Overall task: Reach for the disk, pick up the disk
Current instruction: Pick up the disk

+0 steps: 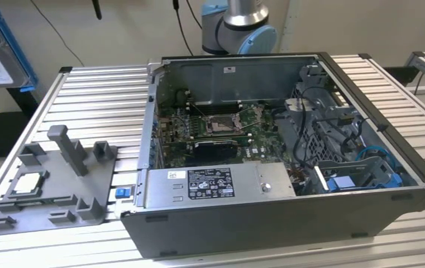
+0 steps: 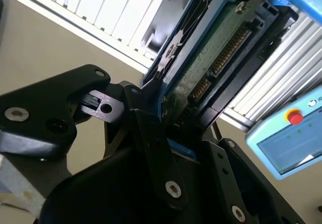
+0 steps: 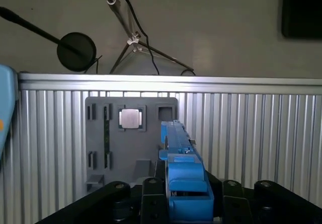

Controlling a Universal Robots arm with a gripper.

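Above the slatted surface [image 3: 251, 133], the fingers [image 2: 151, 138] were clenched on the disk [image 2: 211, 48], which hung clear of all support. A blue bracket framed its green circuit board and connector row. Pick-up was judged complete; any further move called only for a steady hold. Beyond lay a grey fixture [image 3: 100, 133].

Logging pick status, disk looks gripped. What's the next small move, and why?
Probably just hold steady with the grip closed: the gripper is shut on the disk, and in the exterior view it hangs clear of the table, so the pick looks done.
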